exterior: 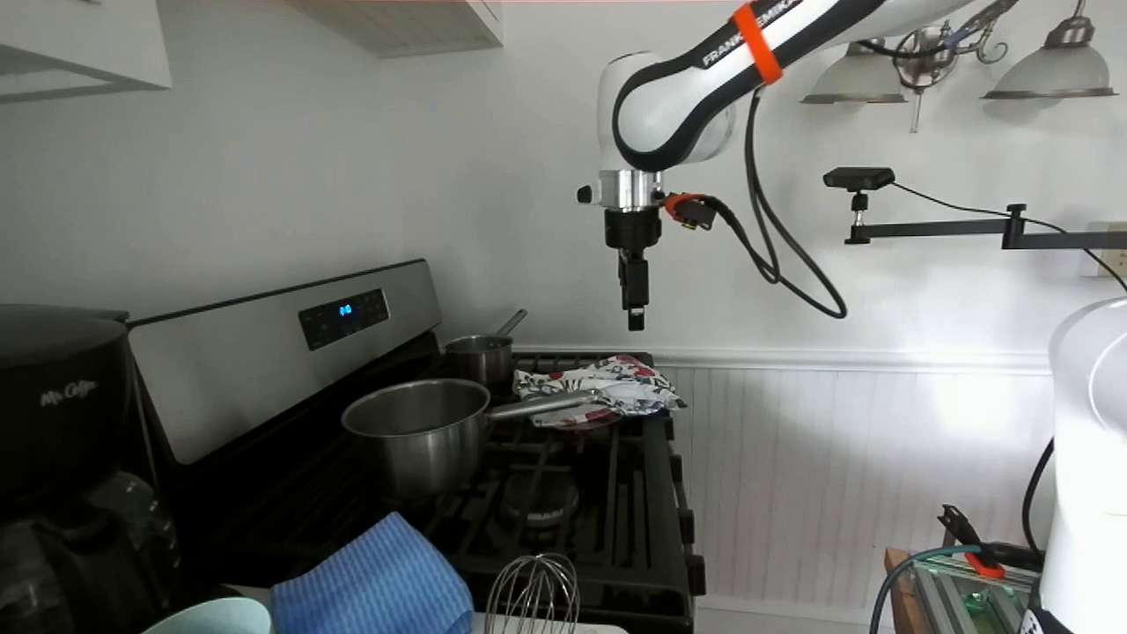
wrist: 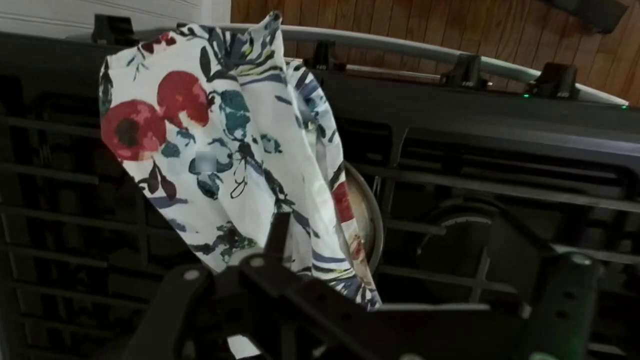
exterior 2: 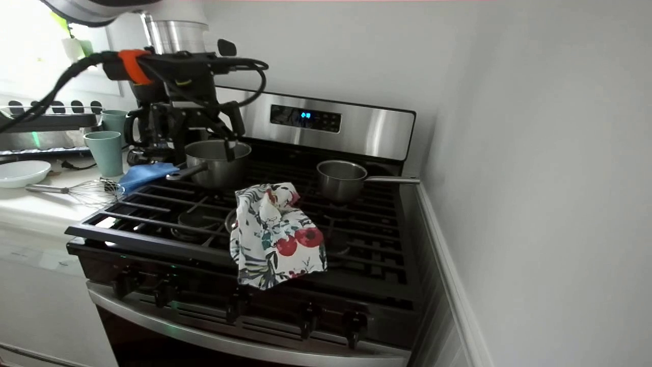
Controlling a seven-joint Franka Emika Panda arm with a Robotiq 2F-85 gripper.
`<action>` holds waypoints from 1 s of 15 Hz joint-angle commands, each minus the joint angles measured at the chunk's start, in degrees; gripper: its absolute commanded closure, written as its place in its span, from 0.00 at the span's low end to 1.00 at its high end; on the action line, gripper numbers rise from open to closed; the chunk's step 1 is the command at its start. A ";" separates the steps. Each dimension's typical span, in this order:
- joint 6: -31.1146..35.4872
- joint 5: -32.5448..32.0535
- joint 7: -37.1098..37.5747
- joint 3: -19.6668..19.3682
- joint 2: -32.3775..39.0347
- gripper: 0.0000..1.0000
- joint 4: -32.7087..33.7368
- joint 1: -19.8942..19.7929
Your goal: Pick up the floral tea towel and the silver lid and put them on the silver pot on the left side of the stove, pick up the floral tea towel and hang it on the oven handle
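The floral tea towel (exterior 2: pixel 277 239) lies bunched on the stove grates near the front in both exterior views (exterior: pixel 634 387). It also fills the left of the wrist view (wrist: pixel 200 125). The silver lid (wrist: pixel 374 215) is mostly hidden under the towel; only its curved edge shows. The larger silver pot (exterior 2: pixel 219 171) stands uncovered at the stove's back left; it also shows in an exterior view (exterior: pixel 423 449). My gripper (exterior 2: pixel 205 153) is open and empty, pointing down above the stove, apart from the towel. The oven handle (exterior 2: pixel 229 346) runs along the stove's front.
A smaller silver pot (exterior 2: pixel 341 182) stands at the back right of the stove. The large pot's handle (exterior: pixel 541 405) reaches toward the towel. A blue cloth (exterior: pixel 374 581), whisk (exterior: pixel 534 592) and cups lie on the counter left of the stove. A wall borders the stove's right side.
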 commanded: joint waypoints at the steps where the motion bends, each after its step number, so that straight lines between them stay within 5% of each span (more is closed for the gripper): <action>1: 0.56 1.65 -1.67 1.21 2.51 0.00 1.66 -1.81; 8: 1.49 2.94 -1.09 1.32 8.27 0.00 4.45 -2.78; 15: 10.72 16.66 -15.24 2.05 18.32 0.00 7.86 -6.36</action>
